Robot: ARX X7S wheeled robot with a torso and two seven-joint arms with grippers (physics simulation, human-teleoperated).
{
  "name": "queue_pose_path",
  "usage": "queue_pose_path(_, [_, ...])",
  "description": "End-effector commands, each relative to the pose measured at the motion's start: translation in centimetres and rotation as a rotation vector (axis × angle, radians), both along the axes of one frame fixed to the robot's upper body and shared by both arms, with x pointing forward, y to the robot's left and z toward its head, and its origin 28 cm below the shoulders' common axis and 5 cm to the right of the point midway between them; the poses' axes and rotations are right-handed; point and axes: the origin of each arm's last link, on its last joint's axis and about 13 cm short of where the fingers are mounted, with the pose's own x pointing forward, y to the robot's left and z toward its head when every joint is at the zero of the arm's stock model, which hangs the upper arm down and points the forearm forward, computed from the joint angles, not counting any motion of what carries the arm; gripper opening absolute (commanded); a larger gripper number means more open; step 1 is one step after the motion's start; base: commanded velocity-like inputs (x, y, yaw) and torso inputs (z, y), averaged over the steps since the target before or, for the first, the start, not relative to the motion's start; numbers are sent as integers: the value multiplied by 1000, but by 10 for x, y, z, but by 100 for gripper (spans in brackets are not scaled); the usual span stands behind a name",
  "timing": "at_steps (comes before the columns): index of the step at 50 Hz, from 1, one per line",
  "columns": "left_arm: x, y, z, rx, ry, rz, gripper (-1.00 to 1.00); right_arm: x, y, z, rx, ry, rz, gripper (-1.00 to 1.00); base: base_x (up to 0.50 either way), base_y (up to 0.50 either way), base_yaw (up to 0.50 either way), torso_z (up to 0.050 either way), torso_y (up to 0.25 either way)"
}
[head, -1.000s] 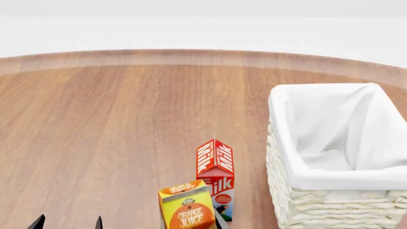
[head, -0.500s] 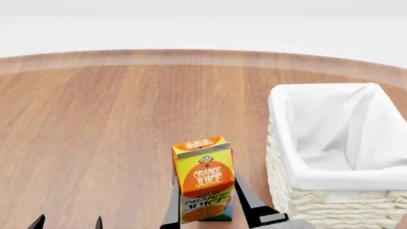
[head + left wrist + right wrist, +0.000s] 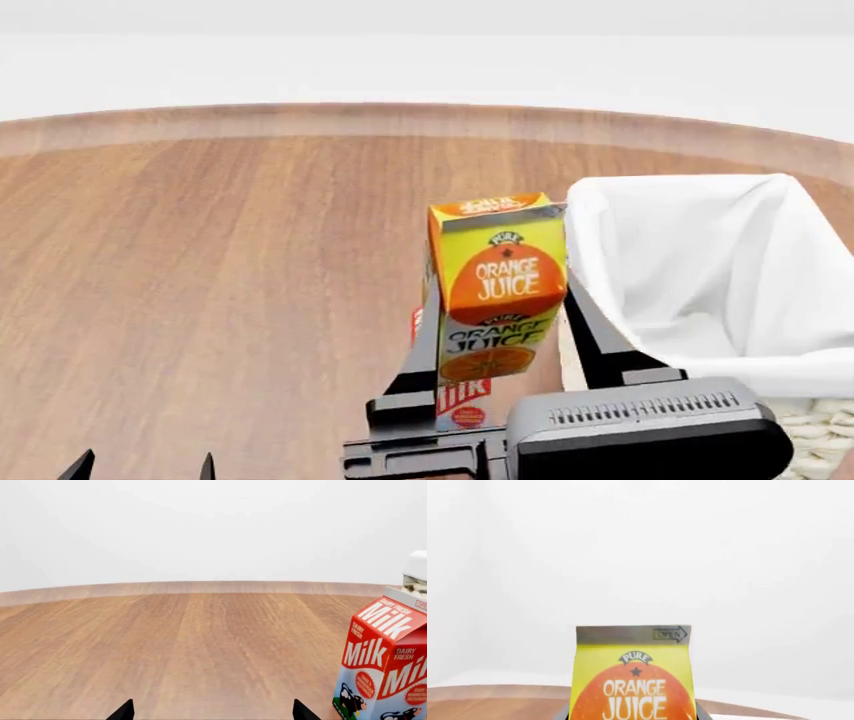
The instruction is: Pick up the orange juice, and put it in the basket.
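Orange juice (image 3: 495, 285) sits clamped upright in our right claw (image 3: 499, 330), lifted off the desk (image 3: 200, 270) at centre frame, just left of the basket (image 3: 694, 290). Our left claw (image 3: 140, 467) rests spread and empty at lower left. We judge the risk to be the carton's base clipping the basket's near rim if we traverse too low, or tipping the milk carton (image 3: 454, 400) beneath. Open room lies above the lined interior at right.
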Motion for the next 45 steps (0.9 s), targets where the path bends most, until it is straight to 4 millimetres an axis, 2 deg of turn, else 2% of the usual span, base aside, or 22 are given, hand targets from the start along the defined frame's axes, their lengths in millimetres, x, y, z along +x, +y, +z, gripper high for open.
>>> queue_pose_path(1, [0,0,0,0,0,0,100,6,-11,21,-19,-60,-60,-100,0,0,0,0,0])
queue_pose_path(8, [0,0,0,0,0,0,100,7,-18,33,-9,-75,-91,-100,0,0,0,2,1])
queue_pose_path(28, [0,0,0,0,0,0,100,19,-38,48,-14,-96,-193,-100,0,0,0,0,1])
queue_pose_path(45, [0,0,0,0,0,0,100,46,-61,38,-19,-51,-321,-100,0,0,0,0,1])
